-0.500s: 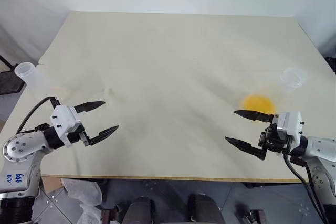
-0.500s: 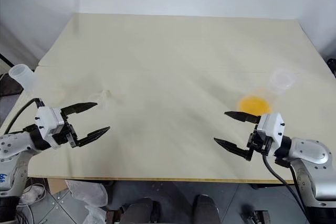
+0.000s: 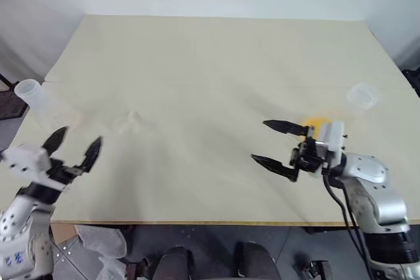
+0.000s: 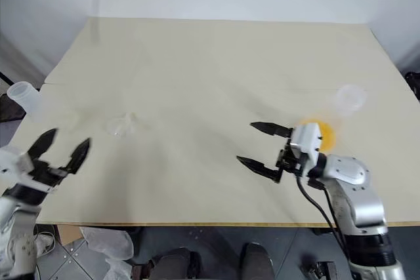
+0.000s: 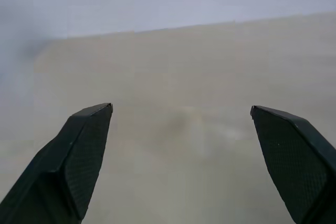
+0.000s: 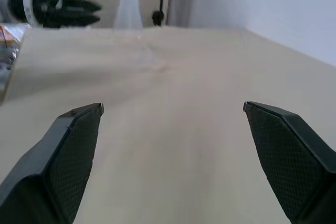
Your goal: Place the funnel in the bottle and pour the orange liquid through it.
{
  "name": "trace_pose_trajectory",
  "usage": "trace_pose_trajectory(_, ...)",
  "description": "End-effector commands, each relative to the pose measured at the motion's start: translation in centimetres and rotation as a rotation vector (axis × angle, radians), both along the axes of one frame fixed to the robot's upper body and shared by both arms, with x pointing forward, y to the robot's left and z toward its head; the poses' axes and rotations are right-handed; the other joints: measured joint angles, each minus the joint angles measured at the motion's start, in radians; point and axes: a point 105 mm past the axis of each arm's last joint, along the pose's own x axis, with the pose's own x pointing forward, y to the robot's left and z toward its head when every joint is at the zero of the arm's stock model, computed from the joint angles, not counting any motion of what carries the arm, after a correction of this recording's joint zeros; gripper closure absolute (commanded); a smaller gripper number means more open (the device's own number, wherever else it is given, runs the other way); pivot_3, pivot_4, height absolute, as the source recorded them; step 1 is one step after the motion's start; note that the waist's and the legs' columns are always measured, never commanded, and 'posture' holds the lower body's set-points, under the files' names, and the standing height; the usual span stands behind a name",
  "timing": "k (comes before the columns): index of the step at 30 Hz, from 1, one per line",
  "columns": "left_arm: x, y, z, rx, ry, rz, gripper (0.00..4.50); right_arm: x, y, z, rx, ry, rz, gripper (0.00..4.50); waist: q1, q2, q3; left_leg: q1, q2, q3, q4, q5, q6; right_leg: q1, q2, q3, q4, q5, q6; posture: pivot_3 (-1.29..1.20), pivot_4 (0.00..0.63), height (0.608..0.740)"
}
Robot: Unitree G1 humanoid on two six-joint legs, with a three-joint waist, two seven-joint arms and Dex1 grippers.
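The clear bottle [image 3: 31, 94] stands at the table's left edge, also seen far off in the right wrist view [image 6: 127, 14]. The funnel [image 4: 120, 124] is a faint clear shape on the table, right of the bottle. The orange liquid [image 3: 319, 124] is a pool inside clear plastic at the right. My left gripper [image 3: 77, 142] hovers open and empty over the front left corner, nearer than the bottle. My right gripper [image 3: 259, 141] is open and empty, pointing left, its wrist just in front of the orange liquid. Both wrist views show fingers [image 5: 79, 156] [image 6: 68, 150] spread wide over bare table.
The clear container's round mouth [image 3: 363, 95] sits near the right edge of the table [image 3: 210, 50], behind the orange pool. Crumpled plastic [image 3: 98, 240] lies on the floor below the front left corner. A wall runs along the far side.
My left arm has swung out to the left and its gripper now points forward instead of right. My right gripper has moved left and slightly up the table, covering part of the orange pool.
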Motion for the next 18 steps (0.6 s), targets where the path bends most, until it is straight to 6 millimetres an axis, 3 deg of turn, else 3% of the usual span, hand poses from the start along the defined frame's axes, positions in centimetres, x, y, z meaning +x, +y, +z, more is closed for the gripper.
trace_pose_trajectory(1, -2.4, 3.0, -0.1, -0.047, -0.022, 0.184, 0.00, 0.2, 1.6, 1.1, 0.031, -0.014, 0.026, 0.02, 0.005, -0.001, 0.000, 0.000, 0.000, -0.001, 0.000, 0.000, 0.000, 0.000, 0.000, 0.000, 0.000, 0.000, 0.000, 0.00, 0.150, 0.740)
trace_pose_trajectory(5, -2.8, 3.4, -0.1, -0.068, -0.010, 0.229, 0.00, 0.5, 2.9, 1.0, 0.037, -0.016, 0.058, 0.02, 0.007, -0.002, -0.001, -0.001, -0.001, -0.003, 0.000, 0.000, 0.000, 0.001, 0.000, -0.001, 0.000, 0.000, 0.000, 0.00, 0.150, 0.740)
trace_pose_trajectory(11, -0.2, 3.2, 1.5, -0.066, 0.017, 0.233, 0.00, 0.3, 3.1, 0.5, 0.034, -0.009, 0.064, 0.02, 0.002, -0.002, -0.001, -0.001, -0.001, -0.003, 0.000, 0.000, 0.000, 0.001, 0.000, -0.002, 0.000, 0.000, 0.000, 0.00, 0.150, 0.740)
trace_pose_trajectory(18, 2.5, 4.6, 4.3, -0.048, 0.013, 0.322, 0.00, 0.3, 3.0, 0.2, 0.044, -0.004, 0.047, 0.02, -0.003, -0.002, -0.001, 0.000, -0.001, -0.002, -0.001, 0.000, 0.000, 0.001, 0.000, -0.002, 0.000, 0.000, 0.000, 0.00, 0.150, 0.740)
